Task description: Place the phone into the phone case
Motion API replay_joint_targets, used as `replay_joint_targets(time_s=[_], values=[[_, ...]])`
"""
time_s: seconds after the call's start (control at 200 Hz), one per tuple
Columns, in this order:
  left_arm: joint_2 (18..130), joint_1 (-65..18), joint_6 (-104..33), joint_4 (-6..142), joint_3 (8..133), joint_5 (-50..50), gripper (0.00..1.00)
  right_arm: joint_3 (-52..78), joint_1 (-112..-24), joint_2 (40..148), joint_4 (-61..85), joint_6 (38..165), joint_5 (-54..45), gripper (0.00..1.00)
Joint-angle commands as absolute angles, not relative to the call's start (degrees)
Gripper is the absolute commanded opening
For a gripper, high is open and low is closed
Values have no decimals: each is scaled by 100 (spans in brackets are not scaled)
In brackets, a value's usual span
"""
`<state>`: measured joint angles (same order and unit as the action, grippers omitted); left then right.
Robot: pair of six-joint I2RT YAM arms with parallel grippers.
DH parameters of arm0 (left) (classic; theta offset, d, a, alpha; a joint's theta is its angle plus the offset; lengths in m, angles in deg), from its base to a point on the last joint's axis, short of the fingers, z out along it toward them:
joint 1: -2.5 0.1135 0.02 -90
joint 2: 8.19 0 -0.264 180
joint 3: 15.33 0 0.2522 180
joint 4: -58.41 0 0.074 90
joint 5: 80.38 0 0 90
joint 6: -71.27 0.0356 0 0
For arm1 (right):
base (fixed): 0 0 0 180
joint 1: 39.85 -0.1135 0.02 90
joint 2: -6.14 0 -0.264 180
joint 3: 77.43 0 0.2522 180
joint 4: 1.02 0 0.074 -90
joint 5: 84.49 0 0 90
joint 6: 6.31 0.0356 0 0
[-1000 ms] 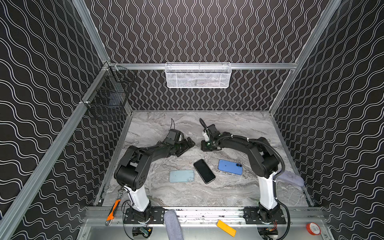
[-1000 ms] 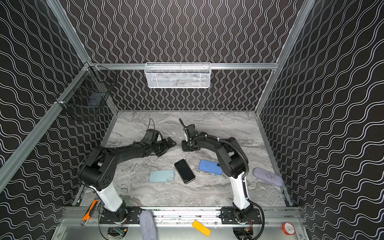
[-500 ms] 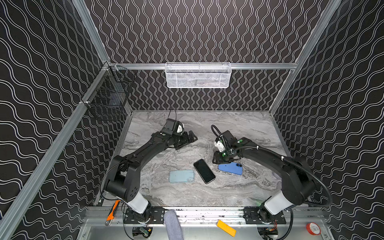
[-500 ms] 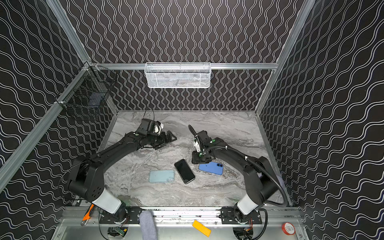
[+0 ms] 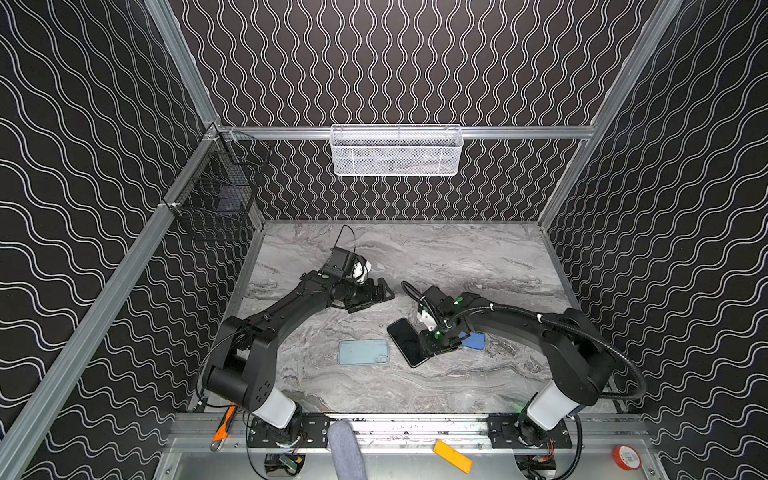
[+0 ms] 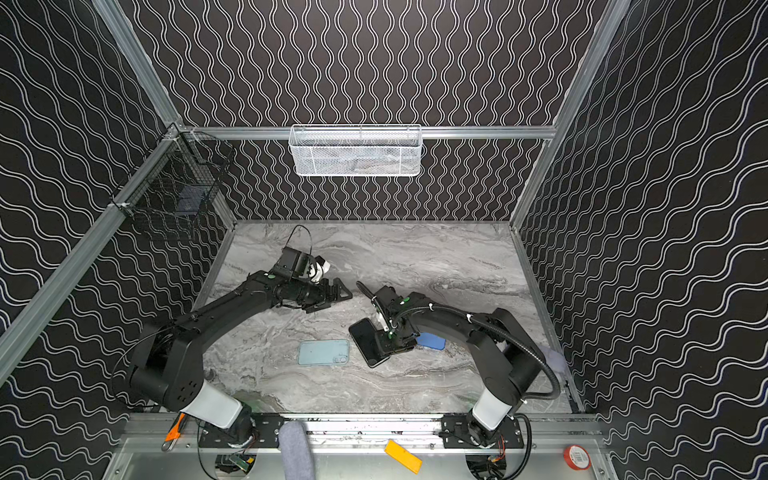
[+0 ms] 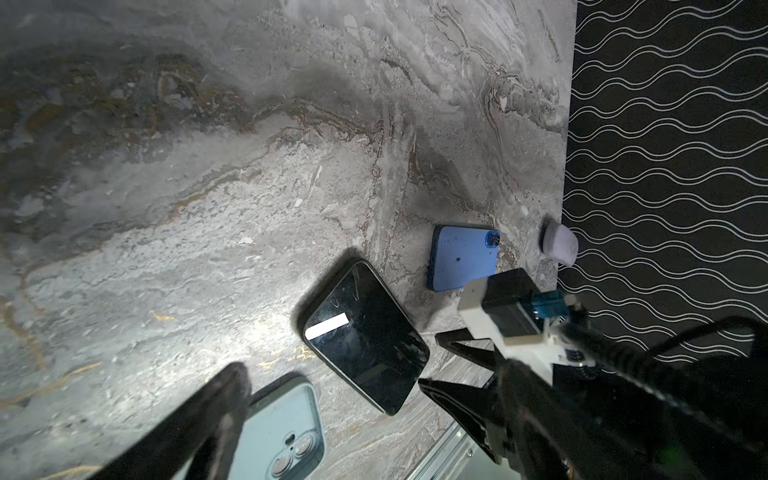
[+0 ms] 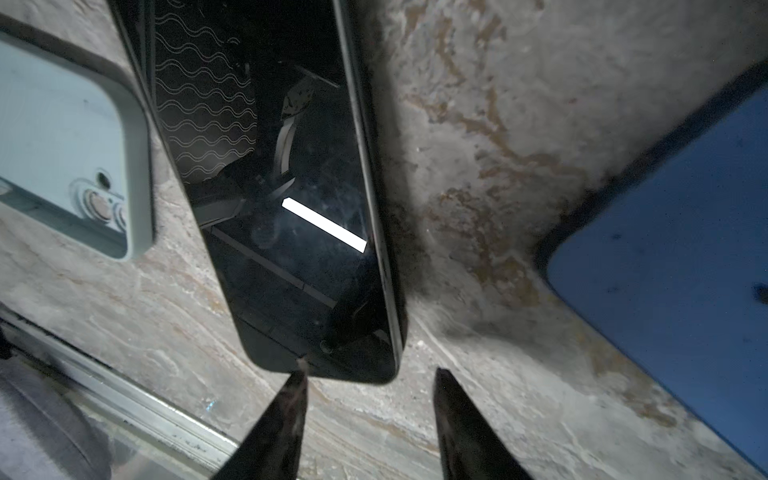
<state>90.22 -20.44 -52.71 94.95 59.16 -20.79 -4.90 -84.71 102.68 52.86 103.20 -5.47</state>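
Note:
The black phone (image 5: 404, 338) (image 6: 365, 336) lies screen up near the table's middle front. My right gripper (image 5: 430, 351) (image 6: 386, 347) (image 8: 370, 374) is open and low at the phone's short end (image 8: 291, 208). One fingertip (image 8: 300, 376) is right at that edge, and nothing is between the jaws. The pale teal phone case (image 5: 363, 352) (image 6: 323, 352) (image 7: 282, 428) (image 8: 62, 137) lies flat just left of the phone. My left gripper (image 5: 384, 291) (image 6: 343, 291) (image 7: 382, 386) hangs wide open and empty behind them.
A blue phone-sized slab (image 5: 476, 340) (image 7: 461, 257) (image 8: 673, 232) lies right of the phone, partly under the right arm. A lilac cloth (image 6: 552, 357) sits by the right wall. A white mesh basket (image 5: 395, 151) and a black wire basket (image 5: 212, 199) hang on the walls.
My right arm swung from the back centre forward and down to the black phone, and its jaws widened. My left arm lifted its gripper a little, still open.

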Motion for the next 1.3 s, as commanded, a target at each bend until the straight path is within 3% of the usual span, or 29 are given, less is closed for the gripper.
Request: replay_joint_targets(time_s=[0.0, 0.716, 1.296], values=[[9008, -2035, -5112, 9339, 5950, -2002, 98, -443, -8537, 10402, 5246, 10406, -305, 51], [8721, -2013, -5186, 9324, 5926, -1730, 99, -581, -8669, 10909, 5329, 10537, 278, 45], [7567, -1625, -5538, 9535, 5620, -1217, 98, -345, -8906, 11682, 5700, 10700, 748, 41]])
